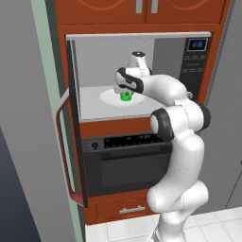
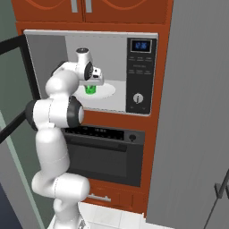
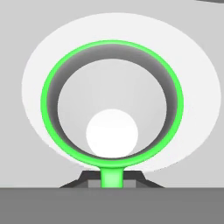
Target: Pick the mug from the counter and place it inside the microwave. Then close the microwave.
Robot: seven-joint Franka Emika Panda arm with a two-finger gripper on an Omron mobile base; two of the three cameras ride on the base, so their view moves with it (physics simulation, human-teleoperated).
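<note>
The bright green mug (image 1: 125,96) (image 2: 91,89) is held upright just above the white round plate (image 1: 111,98) (image 2: 107,91) inside the microwave (image 1: 194,61) (image 2: 141,76). My gripper (image 1: 126,90) (image 2: 91,85) reaches into the cavity from above the mug. The hand view looks straight down into the mug's white inside (image 3: 111,135), with the plate (image 3: 197,65) around it. There my gripper (image 3: 112,183) has its two dark tips pressed on either side of the green handle. The microwave door (image 1: 75,142), with its red handle (image 1: 61,142), stands wide open to the left. The counter is out of view.
A black wall oven (image 1: 127,165) (image 2: 103,156) sits right below the microwave. Reddish-brown cabinet doors (image 1: 142,9) hang above it. A tall grey panel (image 2: 197,112) flanks the right side, and a grey wall (image 1: 23,118) lies behind the open door.
</note>
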